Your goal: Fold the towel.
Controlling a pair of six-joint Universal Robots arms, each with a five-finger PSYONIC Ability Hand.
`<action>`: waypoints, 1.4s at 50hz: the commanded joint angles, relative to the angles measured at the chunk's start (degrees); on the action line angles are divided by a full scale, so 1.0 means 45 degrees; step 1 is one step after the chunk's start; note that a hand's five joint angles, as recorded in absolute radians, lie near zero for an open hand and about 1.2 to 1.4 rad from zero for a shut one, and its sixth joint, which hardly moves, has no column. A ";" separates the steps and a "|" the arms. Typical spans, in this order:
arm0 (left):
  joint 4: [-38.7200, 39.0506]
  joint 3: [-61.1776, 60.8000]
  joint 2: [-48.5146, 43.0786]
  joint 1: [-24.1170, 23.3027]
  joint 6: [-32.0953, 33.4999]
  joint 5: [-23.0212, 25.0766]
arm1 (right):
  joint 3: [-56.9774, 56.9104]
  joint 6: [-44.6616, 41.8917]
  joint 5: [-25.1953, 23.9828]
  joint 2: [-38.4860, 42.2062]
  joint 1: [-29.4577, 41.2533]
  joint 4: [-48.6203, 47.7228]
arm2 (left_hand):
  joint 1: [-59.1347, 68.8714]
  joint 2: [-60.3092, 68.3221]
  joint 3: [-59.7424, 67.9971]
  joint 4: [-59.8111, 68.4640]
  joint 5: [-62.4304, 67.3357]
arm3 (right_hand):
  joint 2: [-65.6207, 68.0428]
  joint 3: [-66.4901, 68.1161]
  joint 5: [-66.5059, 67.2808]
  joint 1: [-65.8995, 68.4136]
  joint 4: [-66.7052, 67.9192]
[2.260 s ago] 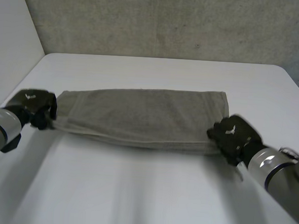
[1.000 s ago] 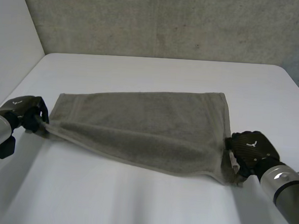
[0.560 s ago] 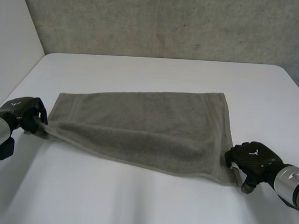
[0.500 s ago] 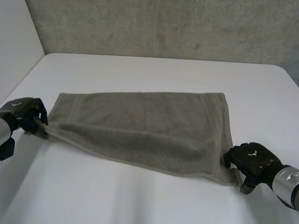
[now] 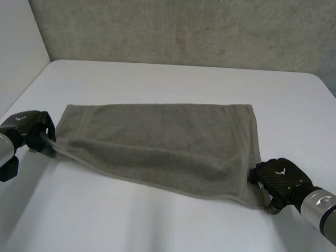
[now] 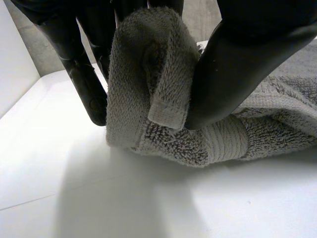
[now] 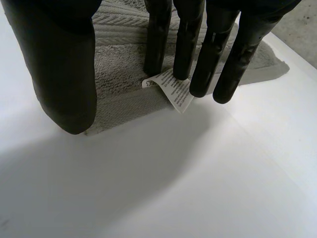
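The towel (image 5: 161,143) lies spread on the white table (image 5: 176,81). The left hand (image 5: 32,130), at the towel's 9 o'clock, pinches its bunched corner between thumb and fingers. The right hand (image 5: 279,175), at 4 o'clock, has its fingers straight and apart over the near corner, fingertips at the label (image 7: 171,91).

1. The white table (image 5: 176,81) spreads out in front of me. Its top is smooth and matt, and its far right corner is rounded.
2. Behind the table's far edge I see a grey concrete wall (image 5: 191,24), rough and speckled, running the whole width of the table.
3. Along the table's left edge stands a plain white panel (image 5: 14,31). It meets the concrete wall at the table's far left corner.
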 commanded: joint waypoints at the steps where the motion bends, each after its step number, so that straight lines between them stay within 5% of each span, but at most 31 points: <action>1: -0.0004 0.0000 0.0001 -0.0026 0.0002 0.0000 | 0.0013 -0.0004 0.0001 0.0044 0.0073 0.0010 | 0.1710 0.0848 0.1051 0.1245 0.1810 | -0.0878 -0.0652 -0.0382 -0.0606 -0.0744; 35: -0.0004 -0.0019 -0.0018 -0.0065 0.0002 0.0000 | -0.0007 0.0289 0.0039 0.0512 0.0073 -0.0732 | 0.1710 0.0848 0.1051 0.1245 0.1810 | -0.0878 -0.0652 -0.0382 -0.0606 -0.0744; 46: -0.0004 -0.0019 -0.0057 -0.0085 0.0002 0.0000 | -0.0007 0.0328 0.0059 0.0454 0.0112 -0.0830 | 0.1710 0.0848 0.1051 0.1245 0.1810 | 0.5061 0.5287 0.5557 0.5333 0.5195; 70: -0.0004 -0.0039 -0.0057 -0.0085 0.0002 0.0000 | -0.0007 0.1070 0.0040 0.0063 0.0366 -0.0849 | 0.1710 0.0848 0.1051 0.1245 0.1810 | 0.5327 0.5553 0.5823 0.5599 0.5461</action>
